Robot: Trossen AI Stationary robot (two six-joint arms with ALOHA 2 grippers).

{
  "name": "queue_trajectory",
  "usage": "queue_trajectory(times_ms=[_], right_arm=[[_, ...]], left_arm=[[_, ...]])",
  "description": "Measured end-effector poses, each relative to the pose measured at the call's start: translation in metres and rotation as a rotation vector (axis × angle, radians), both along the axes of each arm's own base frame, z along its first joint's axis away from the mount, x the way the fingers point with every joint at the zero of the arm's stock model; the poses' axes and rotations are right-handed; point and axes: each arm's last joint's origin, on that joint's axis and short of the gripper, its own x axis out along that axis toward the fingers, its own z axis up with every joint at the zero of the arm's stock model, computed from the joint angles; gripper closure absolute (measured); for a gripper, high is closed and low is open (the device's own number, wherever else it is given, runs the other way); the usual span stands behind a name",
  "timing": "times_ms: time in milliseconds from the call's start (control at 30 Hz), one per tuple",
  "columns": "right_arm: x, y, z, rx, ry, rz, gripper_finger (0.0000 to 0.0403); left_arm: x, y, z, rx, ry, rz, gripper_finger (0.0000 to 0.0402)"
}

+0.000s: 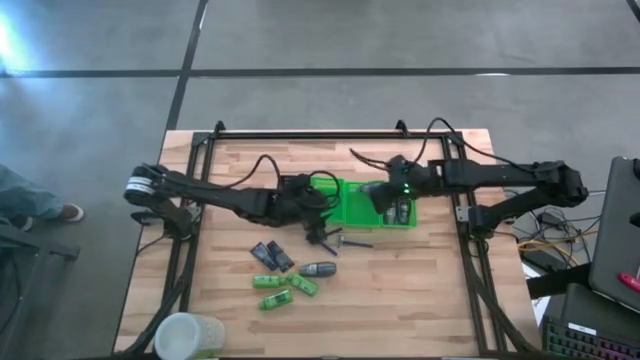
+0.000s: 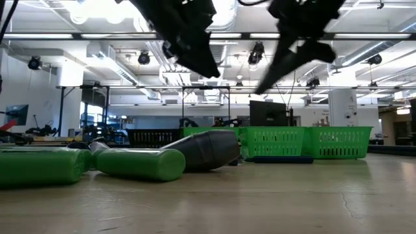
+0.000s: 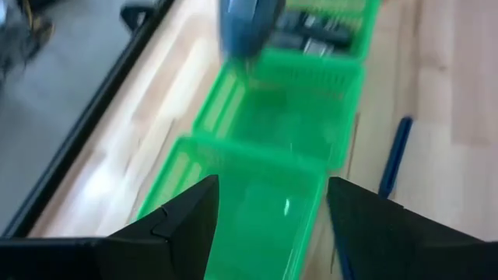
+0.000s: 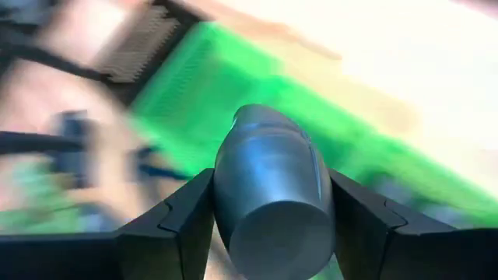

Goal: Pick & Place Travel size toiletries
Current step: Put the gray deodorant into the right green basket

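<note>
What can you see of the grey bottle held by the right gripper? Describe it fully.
The grey bottle is a smooth, rounded oval with a flat circular end facing the wrist camera and a narrower far end; it looks like matte plastic. The right gripper is shut on it, one dark finger pressing each side. It is held off the table, above the green trays. In the left wrist view it shows as a blurred grey shape over the far tray.
</note>
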Motion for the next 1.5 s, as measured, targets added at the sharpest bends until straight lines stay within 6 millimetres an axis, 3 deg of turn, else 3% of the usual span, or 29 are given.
queue_trajectory(times_ms=[133,267,533,700,933,1100,1500], right_arm=[[-0.027,0.013,-0.001,-0.132,0.162,-0.105,0.0209],[-0.040,0.033,-0.008,-0.161,0.187,-0.195,0.0209],[-0.033,0.061,-0.059,-0.267,0.267,-0.328,0.0209],[-0.027,0.065,-0.081,-0.391,0.376,-0.380,0.0194],[-0.017,0.070,-0.104,-0.384,0.445,-0.376,0.0193],[-0.015,0.071,-0.110,-0.412,0.475,-0.364,0.0190],[-0.025,0.069,-0.090,-0.313,0.437,-0.355,0.0090]], left_arm=[[-0.007,0.001,0.001,-0.023,0.022,0.037,0.0154],[-0.007,0.001,0.002,-0.006,0.019,0.053,0.0156],[-0.006,0.009,0.002,0.020,0.035,0.053,0.0156],[-0.006,0.015,0.002,0.035,0.042,0.056,0.0156],[-0.007,0.019,-0.001,0.046,0.060,0.058,0.0156],[-0.011,0.020,-0.012,0.046,0.096,0.046,0.0156],[-0.012,0.020,-0.019,-0.032,0.101,-0.006,0.0156]])
